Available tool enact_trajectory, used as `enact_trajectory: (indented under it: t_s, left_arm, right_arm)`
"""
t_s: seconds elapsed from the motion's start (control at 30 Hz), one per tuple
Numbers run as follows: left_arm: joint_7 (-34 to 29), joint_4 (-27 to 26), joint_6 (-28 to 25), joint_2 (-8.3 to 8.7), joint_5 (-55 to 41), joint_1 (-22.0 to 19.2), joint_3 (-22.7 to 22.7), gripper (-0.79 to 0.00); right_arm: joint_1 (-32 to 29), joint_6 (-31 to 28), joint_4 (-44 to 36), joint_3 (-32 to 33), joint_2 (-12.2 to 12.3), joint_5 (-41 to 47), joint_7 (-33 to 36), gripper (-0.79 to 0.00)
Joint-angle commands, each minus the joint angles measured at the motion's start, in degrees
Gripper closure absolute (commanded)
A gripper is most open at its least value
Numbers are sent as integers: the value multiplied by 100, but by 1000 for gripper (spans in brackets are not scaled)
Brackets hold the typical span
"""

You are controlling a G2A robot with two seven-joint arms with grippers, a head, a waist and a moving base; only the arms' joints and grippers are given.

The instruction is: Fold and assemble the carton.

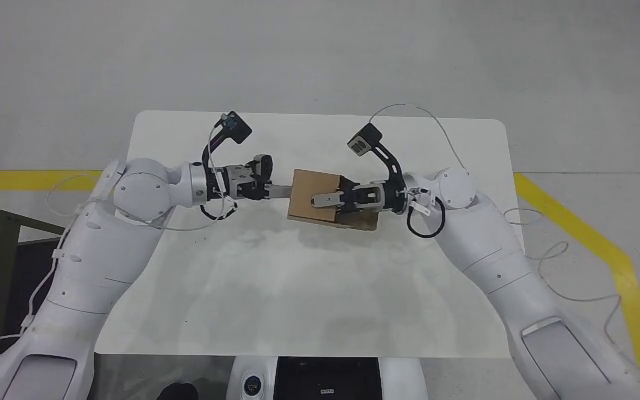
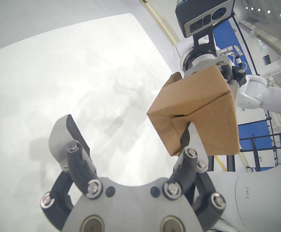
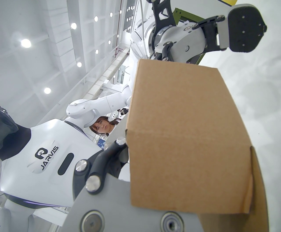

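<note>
A brown carton (image 1: 322, 205) is held above the middle of the white table (image 1: 300, 300), folded into a box shape. My right gripper (image 1: 332, 199) is shut on it from the right, one finger lying over its top face. In the right wrist view the carton (image 3: 186, 131) hides most of that gripper, and one finger (image 3: 119, 135) shows beside its wall. My left gripper (image 2: 131, 134) is open at the carton's left end. One of its fingers (image 2: 192, 134) is tucked under the folded end flaps of the carton (image 2: 197, 103); the other finger (image 2: 74, 134) stands free over the table.
The table's rounded far corner (image 2: 131, 16) and its front edge (image 1: 300, 352) bound the work area. Yellow tape (image 1: 570, 225) runs on the floor past the table's right side. Bare table surface lies in front of and behind the carton.
</note>
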Motion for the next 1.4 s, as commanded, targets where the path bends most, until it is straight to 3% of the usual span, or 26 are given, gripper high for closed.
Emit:
enact_trajectory:
  t_s: [0.0,0.57,1.37]
  left_arm:
    - [29,5,-36,-4,-57,2,9,-785]
    - [-38,54,-142,-34,-344,-85,143,-785]
    - [-381,596,-537,-76,-1494,-151,254,-785]
  right_arm:
    - [6,5,2,-6,-11,19,5,0]
    - [-17,39,16,35,-48,95,38,0]
    - [-221,245,-307,244,-45,417,246,0]
